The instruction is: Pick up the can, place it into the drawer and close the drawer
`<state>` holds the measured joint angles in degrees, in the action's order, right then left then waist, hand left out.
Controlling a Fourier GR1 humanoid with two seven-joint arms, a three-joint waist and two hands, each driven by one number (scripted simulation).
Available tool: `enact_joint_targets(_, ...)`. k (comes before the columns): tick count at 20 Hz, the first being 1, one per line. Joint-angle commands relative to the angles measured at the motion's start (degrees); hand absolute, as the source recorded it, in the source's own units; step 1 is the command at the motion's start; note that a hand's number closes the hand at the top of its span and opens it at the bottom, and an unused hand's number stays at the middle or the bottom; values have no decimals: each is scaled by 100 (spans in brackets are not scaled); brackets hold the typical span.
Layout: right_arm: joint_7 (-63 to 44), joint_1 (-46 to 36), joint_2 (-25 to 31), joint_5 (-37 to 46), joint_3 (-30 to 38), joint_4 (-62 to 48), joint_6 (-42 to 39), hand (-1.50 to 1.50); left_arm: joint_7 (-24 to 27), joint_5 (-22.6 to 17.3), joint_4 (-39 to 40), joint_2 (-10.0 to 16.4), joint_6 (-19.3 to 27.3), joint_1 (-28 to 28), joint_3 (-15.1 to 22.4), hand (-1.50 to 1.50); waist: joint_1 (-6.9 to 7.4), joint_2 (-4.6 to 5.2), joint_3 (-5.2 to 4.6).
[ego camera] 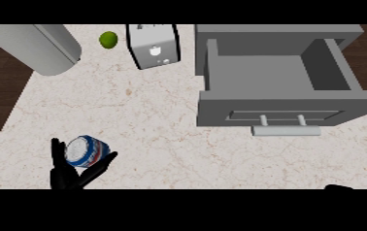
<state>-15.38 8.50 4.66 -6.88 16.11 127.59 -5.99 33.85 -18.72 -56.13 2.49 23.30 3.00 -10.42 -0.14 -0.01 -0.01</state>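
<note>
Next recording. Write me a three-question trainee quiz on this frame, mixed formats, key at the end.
1. True or false: the grey box-shaped drawer stands open.
2. Where is the blue, white and red cylindrical can? A) held in the black left hand B) inside the drawer C) standing free, untouched
3. Fill in: the small round green fruit lies beside the silver ____.
Key: 1 true; 2 C; 3 toaster.

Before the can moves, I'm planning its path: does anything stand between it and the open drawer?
Nothing visible does. Only bare counter lies between the can, standing between the left hand's open fingers, and the open drawer. The toaster and lime sit farther back, off that line.
</note>
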Motion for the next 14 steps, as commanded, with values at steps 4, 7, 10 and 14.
enact_joint_targets(4, -116, 147, 221, -471, 432, 249, -278, -150, -177, 155, 464, 170, -238, -649, 145, -150, -24, -3, 1)
enact_joint_targets(7, -107, -381, 46, 71, 69, -84, 107, -150, 68, -114, 1080, 424, -966, -1026, -130, 150, -7, 6, -2)
enact_joint_targets(10, -229, -39, -94, 172, -33, 334, 63, -150, 79, -126, 1152, 386, -1076, -1134, -107, 150, -12, 1, -1)
enact_joint_targets(14, -211, -101, -330, 638, -397, 355, 249, -150, -79, -125, 495, 285, -1118, -811, 79, 150, 18, -4, 2)
